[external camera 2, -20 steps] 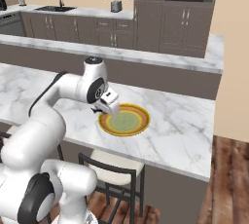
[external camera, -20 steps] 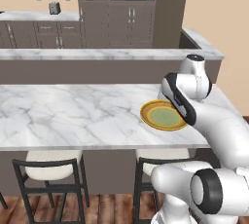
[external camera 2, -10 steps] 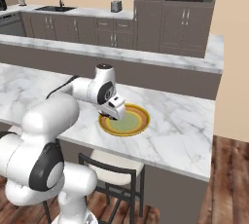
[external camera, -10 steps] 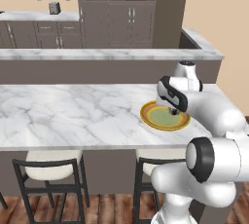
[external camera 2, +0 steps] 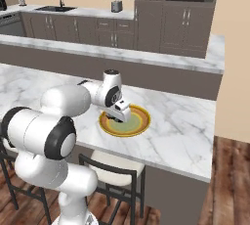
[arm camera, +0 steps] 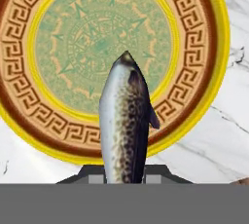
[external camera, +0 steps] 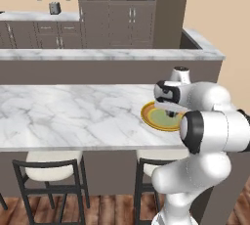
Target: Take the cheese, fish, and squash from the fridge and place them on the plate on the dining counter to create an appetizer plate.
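fish (arm camera: 127,121) clamped in the tool (arm camera: 125,177), head out over the plate (arm camera: 194,121); hand view looks straight down onto the olive centre, so a release should land it inside the rim. left base view: tool (external camera: 171,113) hangs low over the plate (external camera: 152,119) near the counter's (external camera: 73,116) right end, arm folded tight to reach it. right base view: tool (external camera 2: 120,117) just above the plate (external camera 2: 140,121), close enough for a gentle drop. cheese and squash not on the plate yet.
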Available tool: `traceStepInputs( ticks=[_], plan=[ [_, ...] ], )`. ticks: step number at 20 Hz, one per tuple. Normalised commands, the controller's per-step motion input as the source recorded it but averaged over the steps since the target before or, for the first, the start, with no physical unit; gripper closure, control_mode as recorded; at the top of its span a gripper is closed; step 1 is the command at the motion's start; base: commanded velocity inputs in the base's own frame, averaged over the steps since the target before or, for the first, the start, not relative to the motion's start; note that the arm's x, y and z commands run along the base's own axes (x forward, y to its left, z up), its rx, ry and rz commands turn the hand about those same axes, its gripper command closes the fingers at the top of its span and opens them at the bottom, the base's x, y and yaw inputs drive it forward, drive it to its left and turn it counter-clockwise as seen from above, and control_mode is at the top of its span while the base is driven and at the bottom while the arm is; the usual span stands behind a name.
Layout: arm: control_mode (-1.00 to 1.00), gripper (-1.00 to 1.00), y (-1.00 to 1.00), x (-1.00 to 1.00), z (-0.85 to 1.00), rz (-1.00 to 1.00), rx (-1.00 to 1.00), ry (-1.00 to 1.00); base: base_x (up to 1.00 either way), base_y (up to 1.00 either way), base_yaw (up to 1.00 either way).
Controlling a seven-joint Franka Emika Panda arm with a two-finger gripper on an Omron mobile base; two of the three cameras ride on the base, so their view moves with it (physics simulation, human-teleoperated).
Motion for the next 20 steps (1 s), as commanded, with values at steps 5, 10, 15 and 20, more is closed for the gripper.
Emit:
traceStepInputs(
  ticks=[5, 10, 15, 20],
  plan=[
    [-1.0, 1.0, -0.17, 0.47, -0.38, 0.0, 0.0, 0.0, 0.0, 0.0, 0.0],
    [-1.0, 1.0, -0.17, 0.46, -0.38, 0.0, 0.0, 0.0, 0.0, 0.0, 0.0],
    [-1.0, 1.0, -0.12, 0.47, -0.36, 0.0, 0.0, 0.0, 0.0, 0.0, 0.0],
    [-1.0, 1.0, -0.08, 0.39, -0.38, 0.0, 0.0, 0.0, 0.0, 0.0, 0.0]
  ],
)
